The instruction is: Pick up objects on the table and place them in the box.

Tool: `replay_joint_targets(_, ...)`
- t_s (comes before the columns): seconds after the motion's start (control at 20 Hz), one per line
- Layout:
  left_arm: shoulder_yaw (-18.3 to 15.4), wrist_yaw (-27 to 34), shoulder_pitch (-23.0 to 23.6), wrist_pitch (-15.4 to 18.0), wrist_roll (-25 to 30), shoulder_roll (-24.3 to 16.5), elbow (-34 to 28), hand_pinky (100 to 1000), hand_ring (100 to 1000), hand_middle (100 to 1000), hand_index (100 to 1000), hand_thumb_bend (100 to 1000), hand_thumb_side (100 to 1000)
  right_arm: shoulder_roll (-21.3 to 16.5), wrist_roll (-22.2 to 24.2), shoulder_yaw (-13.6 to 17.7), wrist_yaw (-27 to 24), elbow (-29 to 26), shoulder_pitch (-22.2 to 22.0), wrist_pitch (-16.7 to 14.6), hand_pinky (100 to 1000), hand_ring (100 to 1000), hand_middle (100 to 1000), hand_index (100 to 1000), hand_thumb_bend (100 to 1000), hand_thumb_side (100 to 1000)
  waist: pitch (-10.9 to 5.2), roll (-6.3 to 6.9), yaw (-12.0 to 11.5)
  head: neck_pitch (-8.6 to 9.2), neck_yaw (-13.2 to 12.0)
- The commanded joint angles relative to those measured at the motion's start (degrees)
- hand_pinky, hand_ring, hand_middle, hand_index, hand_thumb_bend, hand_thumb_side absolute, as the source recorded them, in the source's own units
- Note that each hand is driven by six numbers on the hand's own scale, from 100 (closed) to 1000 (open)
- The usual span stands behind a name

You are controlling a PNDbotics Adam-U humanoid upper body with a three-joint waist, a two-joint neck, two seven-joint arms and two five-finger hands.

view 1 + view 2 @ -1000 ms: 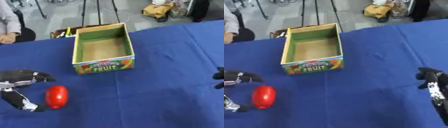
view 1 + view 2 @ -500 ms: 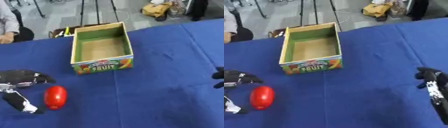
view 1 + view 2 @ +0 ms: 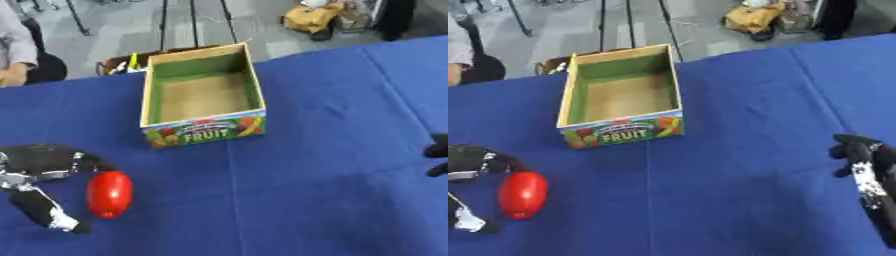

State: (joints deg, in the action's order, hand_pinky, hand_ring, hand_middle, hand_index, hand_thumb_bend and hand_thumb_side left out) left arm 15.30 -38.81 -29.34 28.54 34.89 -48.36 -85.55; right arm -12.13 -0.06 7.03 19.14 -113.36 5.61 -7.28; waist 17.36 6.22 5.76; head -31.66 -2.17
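Red oval object (image 3: 108, 193), long axis near-to-far, at tips of left hand's (image 3: 39, 167) spread fingers, ungrasped

The table (image 3: 332, 165) is wearing a blue cloth that is covering its whole visible surface. A cardboard box (image 3: 203, 95) is sitting upright toward the far side, its open top facing up, its inside green on the walls and brown on the floor, and its near wall showing fruit pictures and the word FRUIT. A red oval object (image 3: 109, 194) is lying on the cloth near the left edge, well apart from the box.
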Motion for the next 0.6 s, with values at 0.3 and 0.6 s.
replay_joint_targets(0.3, 0.51, -4.98, -1.23, 9.52, 4.80, -1.59, -4.33, 601, 648, 704, 933, 602, 763, -0.53, 0.09, 0.13, -0.05, -1.23, 0.74, 0.28, 495, 662, 593, 764, 104, 947, -0.93, 0.14, 0.02, 0.18, 0.14)
replay_joint_targets(0.6, 1.50, -9.23, -0.97, 9.82, 2.12, -1.53, -3.54, 609, 678, 746, 967, 615, 811, -0.64, 0.14, 0.23, -0.35, -1.23, 0.76, 0.37, 495, 662, 591, 761, 100, 946, -1.04, 0.20, 0.05, 0.24, 0.09)
